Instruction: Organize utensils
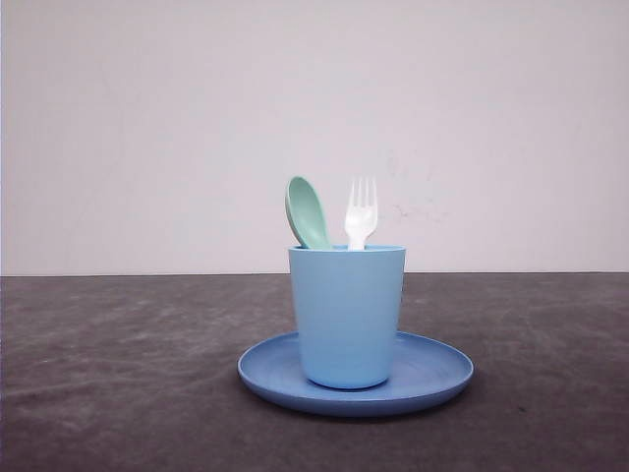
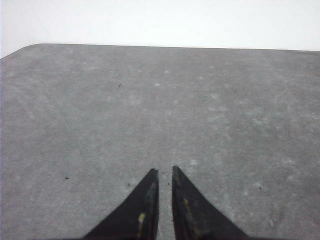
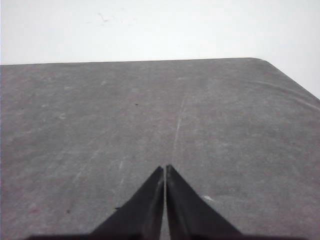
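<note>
Nearest the wrist cameras, the left gripper (image 2: 165, 172) is being held with its fingertips drawn almost together, only a thin gap between them and nothing in it, over bare grey counter (image 2: 100, 110); the right gripper (image 3: 165, 169) is likewise being carried with its tips all but touching, clamped on nothing, above another bare stretch of the same surface. Further out, in the front view, a round blue plate (image 1: 437, 379) is lying on the counter, and a light blue cup (image 1: 346, 315) is standing upright on it. Rising above the cup's rim, the mint-green spoon (image 1: 308, 211) is leaning bowl-up toward the left, and just beside it, apart by a narrow gap, the white fork (image 1: 361, 214) is standing tines-up. Both handles are hidden inside the cup. Judged from this, either the utensils are already being stored, or they are about to be lifted out and laid down; which cannot be told. If one is to be drawn out, the gripper would need to be opened first and lowered from above onto the exposed head, one utensil at a time. The pull is best kept straight up, since the light cup is likely to tip or slide on the plate if it is dragged sideways.
</note>
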Motion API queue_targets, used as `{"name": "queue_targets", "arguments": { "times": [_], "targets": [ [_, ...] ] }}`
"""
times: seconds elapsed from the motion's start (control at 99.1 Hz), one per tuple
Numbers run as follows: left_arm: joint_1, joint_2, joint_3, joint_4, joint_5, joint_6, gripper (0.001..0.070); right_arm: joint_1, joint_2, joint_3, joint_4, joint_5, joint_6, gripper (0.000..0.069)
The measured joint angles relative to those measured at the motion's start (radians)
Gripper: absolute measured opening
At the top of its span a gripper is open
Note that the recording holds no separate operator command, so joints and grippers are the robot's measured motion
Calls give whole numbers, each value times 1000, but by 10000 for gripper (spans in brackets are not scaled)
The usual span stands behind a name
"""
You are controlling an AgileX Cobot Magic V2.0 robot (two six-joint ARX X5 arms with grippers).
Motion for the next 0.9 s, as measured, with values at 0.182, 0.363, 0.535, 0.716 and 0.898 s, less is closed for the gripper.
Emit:
{"name": "queue_targets", "arguments": {
  "times": [0.182, 0.363, 0.535, 0.716, 0.898],
  "targets": [
    [0, 0, 0, 0, 0, 0, 24, 0, 0, -10, -10, 0, -29, 7],
    [0, 0, 0, 0, 0, 0, 24, 0, 0, -10, -7, 0, -35, 7],
    [0, 0, 0, 0, 0, 0, 24, 0, 0, -10, -7, 0, -34, 7],
    [0, 0, 0, 0, 0, 0, 24, 0, 0, -10, -7, 0, -34, 7],
    [0, 0, 0, 0, 0, 0, 24, 0, 0, -10, -7, 0, -35, 7]
  ]
}}
